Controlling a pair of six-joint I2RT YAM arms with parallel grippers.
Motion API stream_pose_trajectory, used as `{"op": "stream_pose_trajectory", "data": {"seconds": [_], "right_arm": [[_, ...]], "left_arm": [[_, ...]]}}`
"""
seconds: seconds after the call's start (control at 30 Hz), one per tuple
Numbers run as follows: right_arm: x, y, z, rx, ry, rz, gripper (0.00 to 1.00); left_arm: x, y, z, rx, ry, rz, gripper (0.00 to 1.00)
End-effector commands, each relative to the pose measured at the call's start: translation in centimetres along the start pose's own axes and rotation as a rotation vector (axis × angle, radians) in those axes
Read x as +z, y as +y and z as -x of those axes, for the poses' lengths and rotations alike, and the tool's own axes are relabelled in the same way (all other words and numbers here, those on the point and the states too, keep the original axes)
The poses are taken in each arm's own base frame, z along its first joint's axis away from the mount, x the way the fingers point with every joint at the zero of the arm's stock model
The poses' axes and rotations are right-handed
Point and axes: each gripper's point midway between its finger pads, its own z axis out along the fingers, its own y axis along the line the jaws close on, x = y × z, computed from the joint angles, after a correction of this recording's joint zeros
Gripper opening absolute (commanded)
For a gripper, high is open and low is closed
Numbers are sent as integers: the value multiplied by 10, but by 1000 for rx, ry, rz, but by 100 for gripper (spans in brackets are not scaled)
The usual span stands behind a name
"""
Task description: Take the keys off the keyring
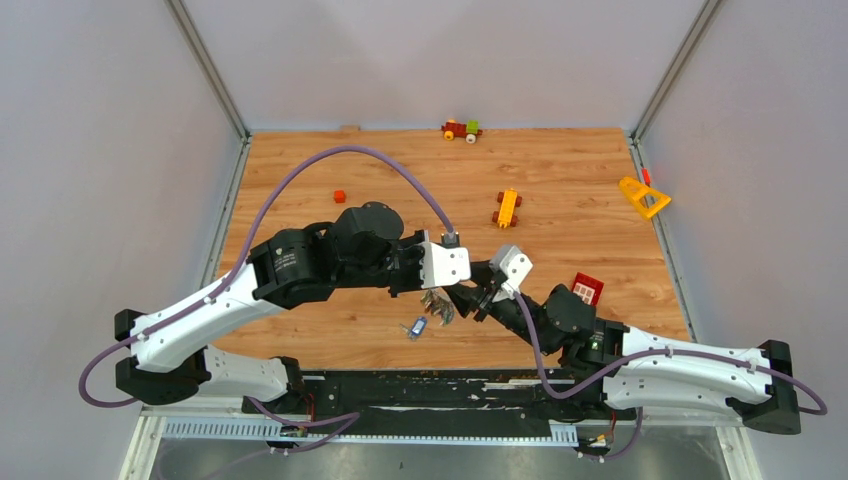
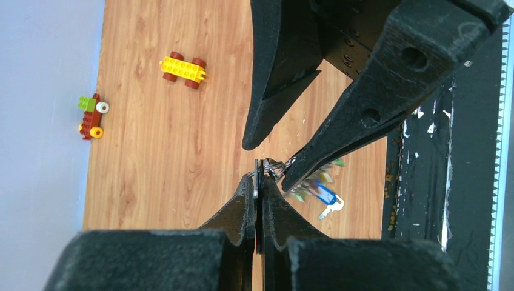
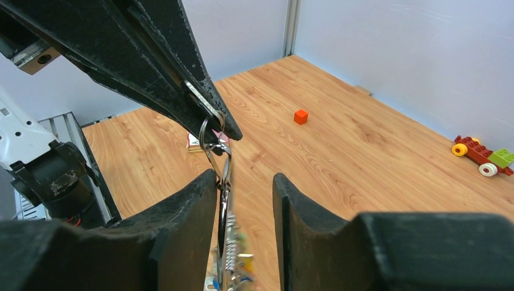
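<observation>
The left tool (image 2: 259, 174) is pressed together, pinching the keyring (image 3: 210, 130) above the near part of the desk (image 1: 570, 170). The linked rings hang with their long axis vertical, and the keys (image 1: 437, 306) point down. The right wrist view shows the right tool (image 3: 245, 182) spread, with the rings between its fingers. The left wrist view shows a blue-tagged key (image 2: 327, 195) lying flat on the desk.

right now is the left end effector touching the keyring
Touching. The right wrist view shows the left end effector shut on the keyring, with the wire loop pinched between its closed fingertips.
</observation>
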Motion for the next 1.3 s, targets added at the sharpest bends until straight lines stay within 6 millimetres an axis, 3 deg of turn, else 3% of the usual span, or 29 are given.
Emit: {"op": "stream_pose_trajectory", "data": {"seconds": [0.0,0.8,1.27], "right_arm": [[-1,-2,9,-1,-16,-4,41],[-2,-4,15,17,-112,-13,36],[1,-4,19,10,-131,-18,28]], "left_arm": [[-9,10,26,-8,-102,38,0],[-8,9,29,-11,-109,31,0],[-8,9,29,-16,-106,26,0]]}}
